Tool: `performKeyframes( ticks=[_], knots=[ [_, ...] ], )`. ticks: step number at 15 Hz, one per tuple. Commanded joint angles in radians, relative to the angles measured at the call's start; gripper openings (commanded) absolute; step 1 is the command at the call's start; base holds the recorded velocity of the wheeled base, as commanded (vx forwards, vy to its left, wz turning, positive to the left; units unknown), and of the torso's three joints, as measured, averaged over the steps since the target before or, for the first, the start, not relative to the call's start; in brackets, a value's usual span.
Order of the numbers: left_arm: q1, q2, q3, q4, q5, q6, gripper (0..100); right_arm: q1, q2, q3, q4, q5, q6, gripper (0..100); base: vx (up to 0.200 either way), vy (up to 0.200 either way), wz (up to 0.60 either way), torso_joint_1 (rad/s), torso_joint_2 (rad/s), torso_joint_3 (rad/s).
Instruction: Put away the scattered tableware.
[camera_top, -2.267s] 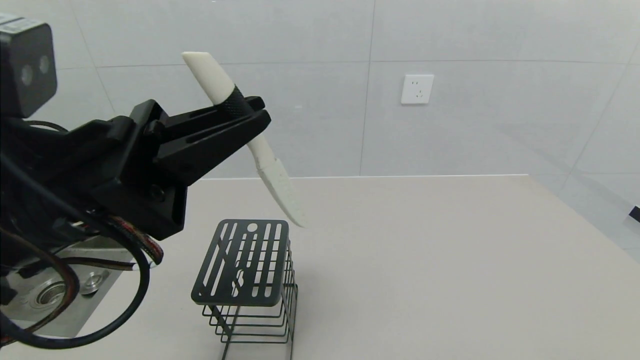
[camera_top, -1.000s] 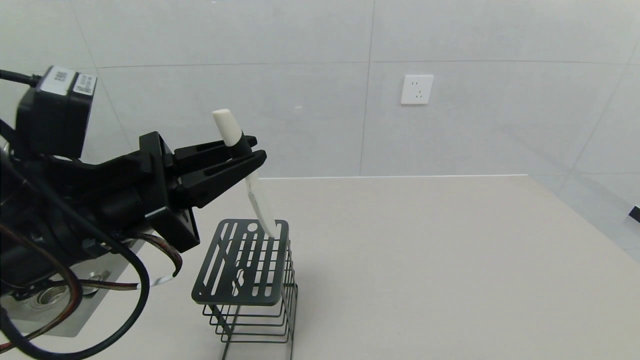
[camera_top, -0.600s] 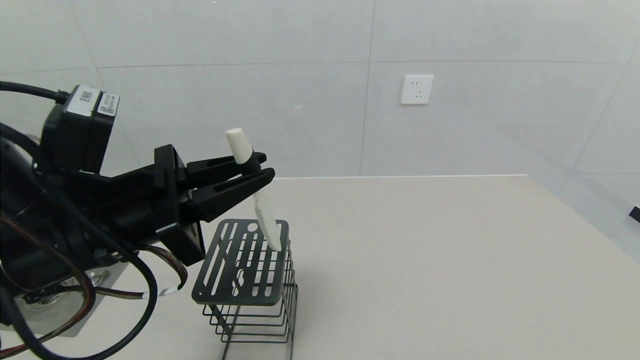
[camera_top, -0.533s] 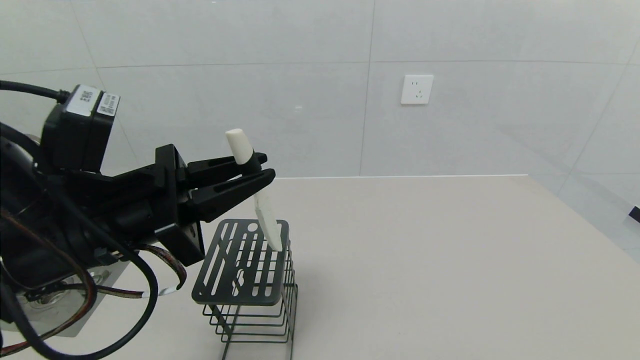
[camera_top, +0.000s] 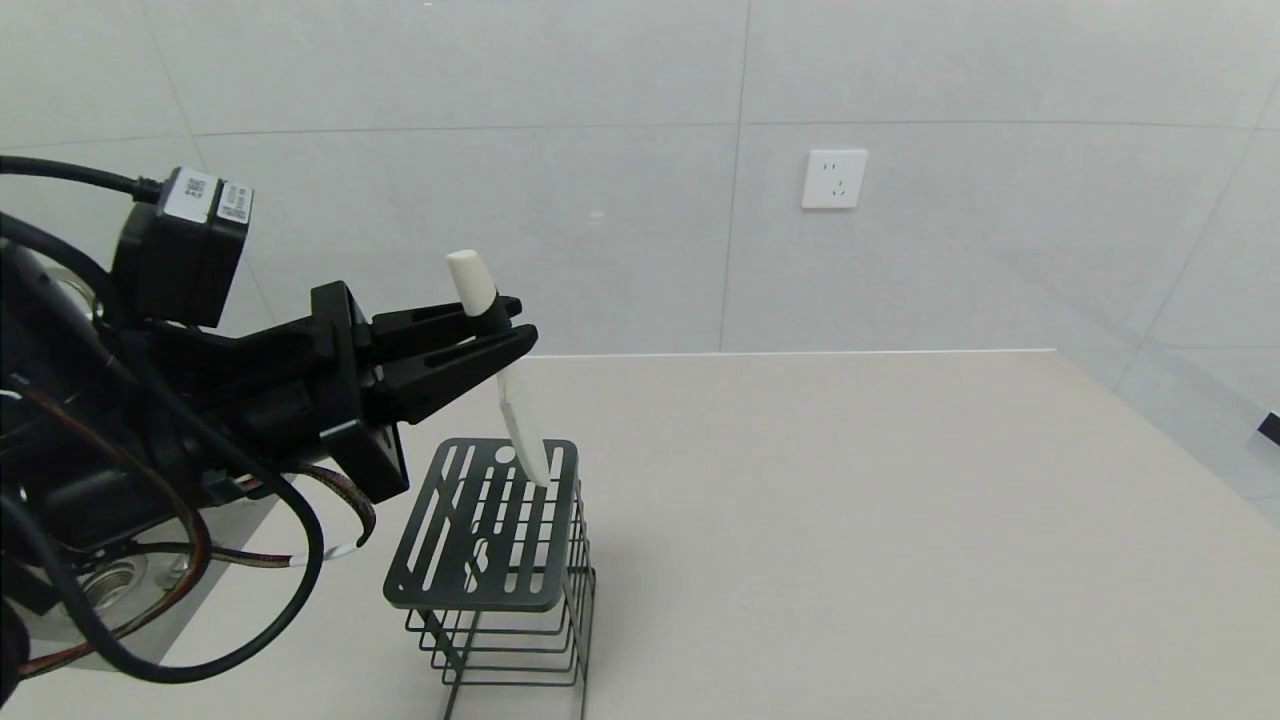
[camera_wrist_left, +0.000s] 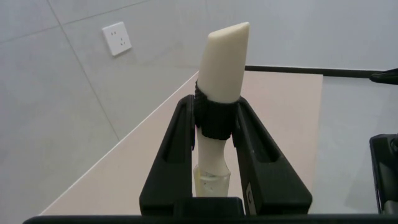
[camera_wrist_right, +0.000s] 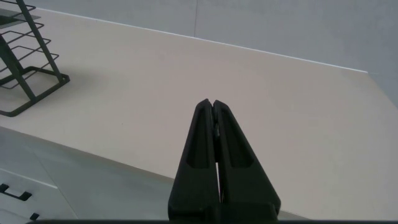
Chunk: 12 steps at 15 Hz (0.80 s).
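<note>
The left pincer (camera_top: 520, 322) comes down from high above the worktop (camera_top: 850, 500) and brings the white knife (camera_top: 524, 435) to the black rack (camera_top: 470, 535). The white knife stands more upright now, and its tip, earlier in the air, meets the rack's slotted top plate

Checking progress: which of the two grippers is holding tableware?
The left gripper, shut on the white knife whose tip is at the black slotted rack; the right gripper is shut and empty above the counter.
</note>
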Motion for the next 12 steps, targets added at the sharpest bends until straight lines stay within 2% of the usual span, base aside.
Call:
performKeyframes(
  ticks=[1,12],
  knots=[
    [0.001,0.014,-0.001,-0.002,0.000,0.000,0,0.000,0.005,0.000,-0.001,0.000,0.000,0,0.000,0.000,0.00,0.000,0.00,0.000],
    [-0.007,0.031,0.009,-0.003,0.001,0.003,0,0.000,0.005,0.000,-0.001,0.000,0.000,0,0.000,0.000,0.00,0.000,0.00,0.000]
  ],
)
